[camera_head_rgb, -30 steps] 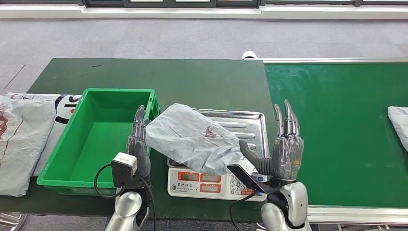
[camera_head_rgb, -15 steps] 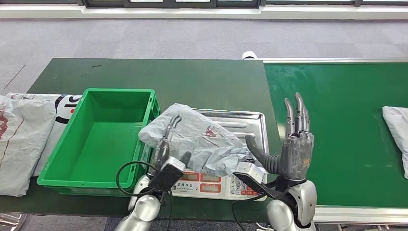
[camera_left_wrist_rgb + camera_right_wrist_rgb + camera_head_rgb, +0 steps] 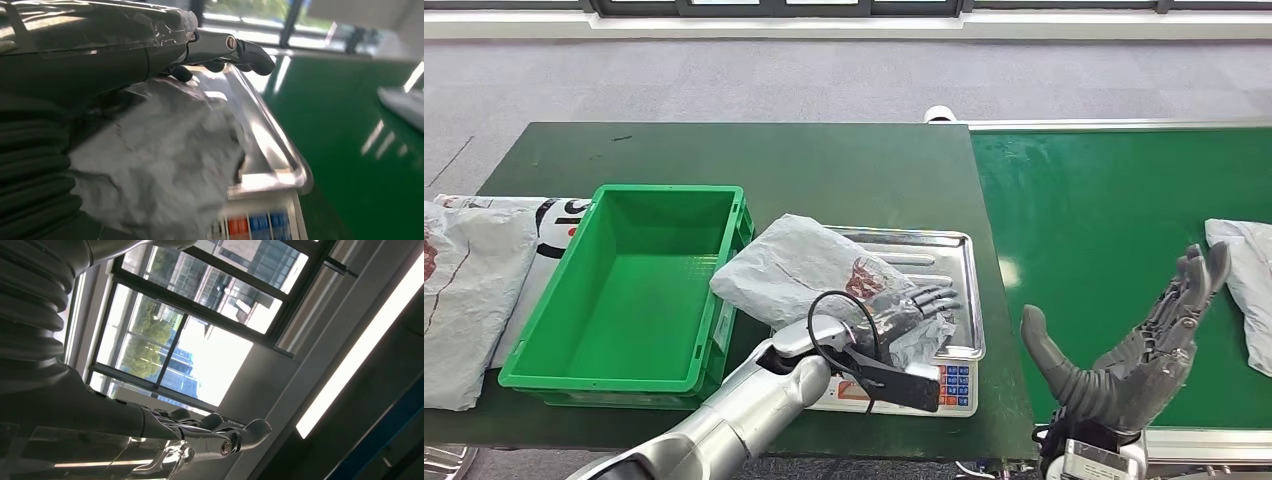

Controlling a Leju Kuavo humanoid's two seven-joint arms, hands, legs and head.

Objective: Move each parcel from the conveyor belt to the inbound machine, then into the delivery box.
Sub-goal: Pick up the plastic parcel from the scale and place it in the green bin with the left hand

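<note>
Left robot hand [image 3: 911,303] flat on grey parcel [image 3: 809,273], grip unclear | right robot hand [image 3: 1139,345] open, empty, above conveyor belt [image 3: 1104,220]

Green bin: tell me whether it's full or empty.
Empty. The head view shows the green bin's bare floor; the grey parcel lies on the scale tray, only overhanging the bin's rim, under the left hand.

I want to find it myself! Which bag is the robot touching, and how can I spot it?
Find the dark green table, then the silver scale beside the green box. The crinkly grey bag lies on the scale's tray, its corner over the box's rim, with the left hand on top. The other bags have no hand on them.
</note>
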